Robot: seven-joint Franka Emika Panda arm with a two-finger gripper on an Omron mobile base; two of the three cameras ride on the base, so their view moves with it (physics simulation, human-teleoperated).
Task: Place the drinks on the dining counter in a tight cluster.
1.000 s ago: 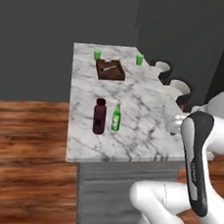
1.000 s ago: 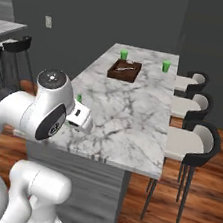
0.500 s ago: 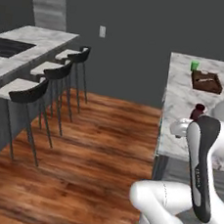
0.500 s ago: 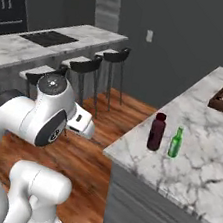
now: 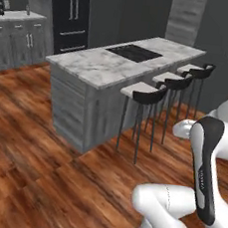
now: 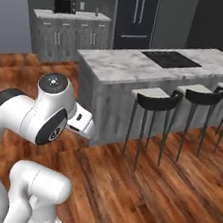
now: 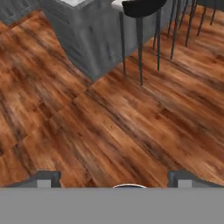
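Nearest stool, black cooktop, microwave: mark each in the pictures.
Nearest stool [image 6: 155,99], right base view, on its black backrest.
Black cooktop [image 6: 171,58], right base view, on the middle of its dark surface.
Microwave [image 6: 64,4], right base view, on its dark door.

A home kitchen — marble island [image 5: 104,65] with cooktop [image 5: 134,52], 3 stools [image 6: 155,101], fridge [image 6: 135,16], microwave [image 6: 64,4].

Glossy reddish wood planks on the floor [image 7: 109,118], grain running long. The island [image 5: 106,65] carries a polished veined marble top over matt grey wood-look panels, with a flat black cooktop [image 5: 134,51] set in. Stools [image 6: 158,101]: thin dark metal legs, pale seats.
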